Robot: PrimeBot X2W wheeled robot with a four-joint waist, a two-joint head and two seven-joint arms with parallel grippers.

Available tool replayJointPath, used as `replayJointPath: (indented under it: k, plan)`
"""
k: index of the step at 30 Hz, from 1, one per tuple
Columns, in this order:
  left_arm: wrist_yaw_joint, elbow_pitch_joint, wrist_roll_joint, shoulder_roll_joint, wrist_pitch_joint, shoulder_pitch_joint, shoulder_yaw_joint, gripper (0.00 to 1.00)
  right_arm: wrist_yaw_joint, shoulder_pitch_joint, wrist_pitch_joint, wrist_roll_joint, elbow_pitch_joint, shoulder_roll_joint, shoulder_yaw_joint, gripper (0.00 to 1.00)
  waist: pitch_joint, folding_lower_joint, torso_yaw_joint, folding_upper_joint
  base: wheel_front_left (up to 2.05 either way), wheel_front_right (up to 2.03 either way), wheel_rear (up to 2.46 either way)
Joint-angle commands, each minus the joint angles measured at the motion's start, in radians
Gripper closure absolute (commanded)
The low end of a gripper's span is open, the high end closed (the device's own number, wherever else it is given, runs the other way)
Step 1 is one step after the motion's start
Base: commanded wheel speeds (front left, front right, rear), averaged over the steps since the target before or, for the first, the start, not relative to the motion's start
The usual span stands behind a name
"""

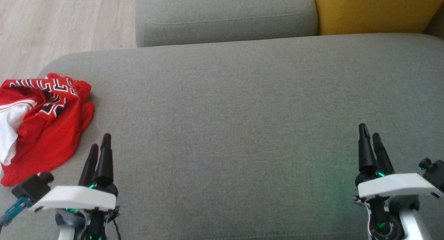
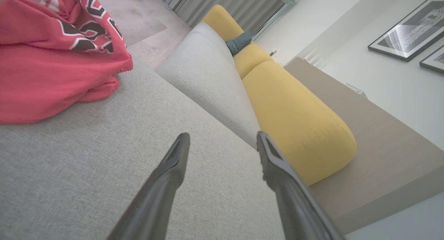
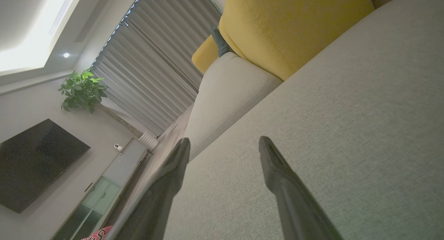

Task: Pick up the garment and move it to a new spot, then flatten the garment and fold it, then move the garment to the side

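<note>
**L gripper (image 1: 100, 141) & R gripper (image 1: 369, 130) both empty: pick-up comes first**

Both pincers sit low in the head view w/ jaws spread and nothing between them. The wrist views confirm it, showing a clear gap between the dark fingers.

Grey sofa seat (image 1: 242, 111) takes up most of the scene, bare across the middle and R side, so there's plenty of room for a new spot. A yellow cushion (image 1: 374, 11) sits beyond it at the back.

Red mesh garment (image 1: 45, 129) lies crumpled at the seat's L end, partly cut off by the picture edge. Can't tell if it's a jersey or shorts. It has black-and-white lettering (image 1: 55, 91) on top and a white panel (image 1: 10, 125) alongside. L gripper is just beside it, not touching. In the L wrist view the cloth (image 2: 52, 59) lies up-left of where the fingers point.

How to do the pick well, imo:
- Use the L arm and turn it toward its own L so the cloth sits between the jaws.
- Drop onto a raised fold near the lettering, not a flat edge.
- Bite deep, since mesh prob. slips.
- Lift clear before carrying to mid-seat; dragging may spill it off the seat end.
- Keep the R arm free for flattening.
</note>
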Motion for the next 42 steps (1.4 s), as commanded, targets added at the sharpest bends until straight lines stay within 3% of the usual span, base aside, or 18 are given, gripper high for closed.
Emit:
replayJointPath:
  k: [1, 42]
  plan:
    - [-0.006, -0.047, 0.041, 0.023, -0.016, -0.052, 0.010, 0.00, 0.000, -0.053, -0.016, -0.044, -0.043, -0.016, 0.017, 0.00, 0.000, 0.0000, 0.000, 0.0000, 0.00, 0.00, 0.00]
    - [0.021, -0.047, 0.584, 0.064, -0.133, -0.052, -0.040, 0.00, -0.001, -0.051, -0.099, -0.587, -0.062, -0.006, 0.087, 0.00, -0.008, 0.0000, -0.002, 0.0000, 0.00, 0.00, 0.00]
